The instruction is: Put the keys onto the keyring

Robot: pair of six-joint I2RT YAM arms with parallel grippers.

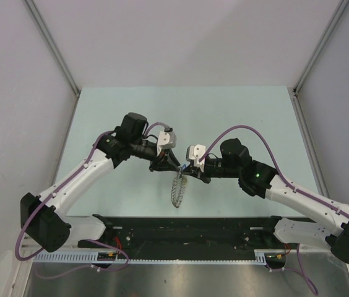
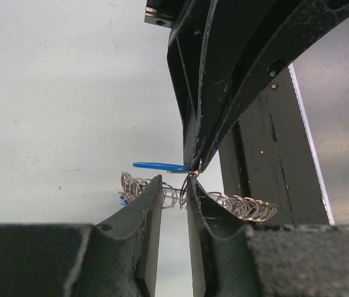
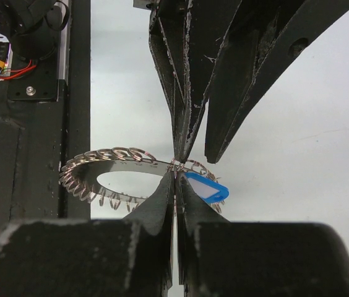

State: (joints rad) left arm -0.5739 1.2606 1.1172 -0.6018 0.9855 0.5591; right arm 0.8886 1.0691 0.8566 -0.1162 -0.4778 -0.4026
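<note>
Keyring (image 3: 85, 173), one: a broad flat silver loop of coiled wire, held over the middle of the pale surface (image 1: 119, 111), drooping toward 6 o'clock in the top view; one key (image 3: 206, 189) in sight, blue-headed, just beside the ring's rim at 4 o'clock of the pinch in the right wrist view; two end effectors meet at the ring; the right end effector (image 3: 176, 176) is pressed together on the ring's wire; the left end effector (image 2: 174, 182) straddles the ring with a narrow gap, and I cannot tell whether its pads bite; the key's metal blade is hidden; the top view shows the key too small to make out.
</note>
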